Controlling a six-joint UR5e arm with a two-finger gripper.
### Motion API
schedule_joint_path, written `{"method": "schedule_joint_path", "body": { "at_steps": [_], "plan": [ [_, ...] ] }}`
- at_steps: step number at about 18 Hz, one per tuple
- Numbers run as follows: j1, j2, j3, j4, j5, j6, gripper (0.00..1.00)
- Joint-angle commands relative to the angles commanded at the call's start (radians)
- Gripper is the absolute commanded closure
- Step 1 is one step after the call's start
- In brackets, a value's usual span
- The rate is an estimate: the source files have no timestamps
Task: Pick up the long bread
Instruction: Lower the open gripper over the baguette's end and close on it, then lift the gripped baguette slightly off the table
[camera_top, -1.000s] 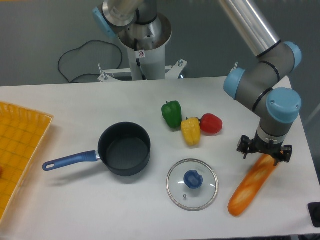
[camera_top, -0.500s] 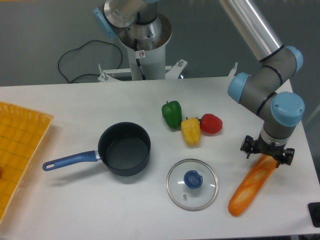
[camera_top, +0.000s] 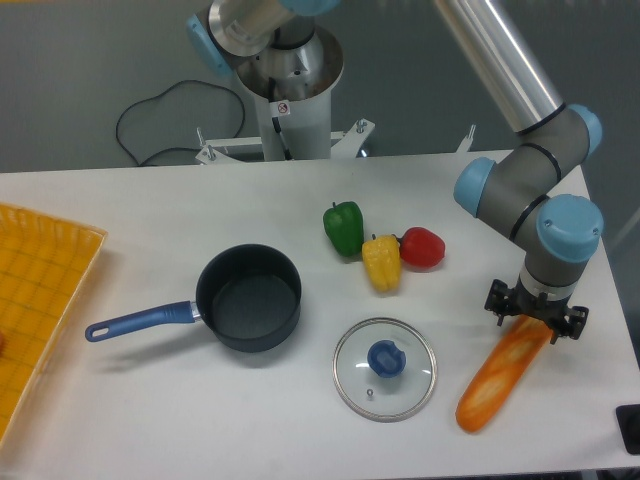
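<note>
1. At the right edge of the frame, the arm's wrist hangs over the white surface (camera_top: 150, 210), with its gripper (camera_top: 536, 318) right at the upper end of the long bread (camera_top: 503, 373). You can tell from this view that the jaws are wide apart; the fingertips show on either side of the loaf's tip.

2. The long bread lies flat in the lower right of the frame, well apart from the pot (camera_top: 249, 297) and just right of the glass lid (camera_top: 385, 367). Its long axis runs diagonally, from a rounded end at lower left to the end under the gripper at upper right.

3. To do this step well, set the jaws across the loaf's short width, square to that diagonal, not along it.

4. Judging by where the gripper sits, you are gripping near one end. The far end will likely sag or swing on lifting, so shift toward the middle if you can.

5. Come straight down and close gently; the rounded toy surface may slip.

6. Keep clear of the lid during the lift.
</note>
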Motion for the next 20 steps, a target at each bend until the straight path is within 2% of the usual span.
{"method": "schedule_joint_path", "body": {
  "at_steps": [5, 7, 10, 15, 17, 20],
  "plan": [
    [-0.002, -0.005, 0.0, 0.002, 0.002, 0.0, 0.25],
    [-0.002, -0.005, 0.0, 0.002, 0.003, 0.0, 0.28],
    [-0.002, -0.005, 0.0, 0.003, 0.008, 0.011, 0.46],
    [-0.002, -0.005, -0.002, 0.002, 0.009, 0.044, 0.86],
    [-0.002, -0.003, -0.003, 0.002, 0.009, 0.054, 0.95],
    [-0.002, 0.003, -0.005, 0.0, 0.008, 0.055, 1.0]
  ]
}}
